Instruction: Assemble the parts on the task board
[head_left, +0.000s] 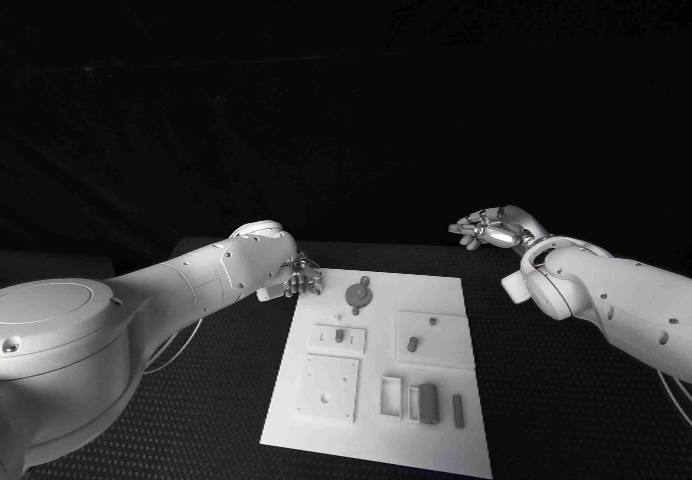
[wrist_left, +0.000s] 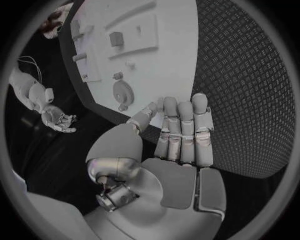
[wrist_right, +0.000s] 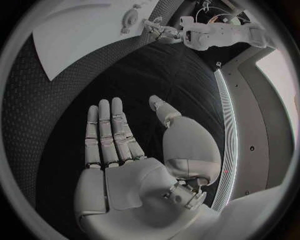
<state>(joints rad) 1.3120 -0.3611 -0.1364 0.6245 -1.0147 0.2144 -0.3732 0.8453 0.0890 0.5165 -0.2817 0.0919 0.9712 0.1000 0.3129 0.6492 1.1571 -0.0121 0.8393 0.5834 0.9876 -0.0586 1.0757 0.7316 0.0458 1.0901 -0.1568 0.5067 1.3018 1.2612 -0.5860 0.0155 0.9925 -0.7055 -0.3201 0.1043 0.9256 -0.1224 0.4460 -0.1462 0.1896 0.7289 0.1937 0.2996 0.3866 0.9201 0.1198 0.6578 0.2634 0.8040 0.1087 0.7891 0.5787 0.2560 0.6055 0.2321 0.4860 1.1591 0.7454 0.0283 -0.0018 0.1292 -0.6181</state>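
The task board (head_left: 378, 362) lies in the middle of the desk (head_left: 577, 400), running from near its far edge toward its near edge. The left robot hand (head_left: 299, 276) is at the board's far left corner. The right robot hand (head_left: 490, 228) is raised above the desk's far right part, well apart from the board.

The head view shows the board whole: a round part (head_left: 358, 294) with a small tab near its far edge, a small part (head_left: 340, 336) standing in a raised oblong plate on the left side, another small part (head_left: 413, 344) in a plate on the right side, and upright grey parts (head_left: 427, 403) in a row near the near edge. From there the left robot hand is half hidden behind its own wrist, and its pose is hard to read.

The left wrist view settles that: the fingers (wrist_left: 184, 131) lie straight and side by side with the thumb apart, holding nothing, the tips just at the board's edge close to the round part (wrist_left: 124, 93). Whether they touch the board cannot be told.

The right wrist view shows the right robot hand (wrist_right: 128, 155) flat and spread, palm bare, against the dark area beyond the desk's edge. The board's corner (wrist_right: 81, 35) appears there cut off by the rim, and its parts are too small to make out.
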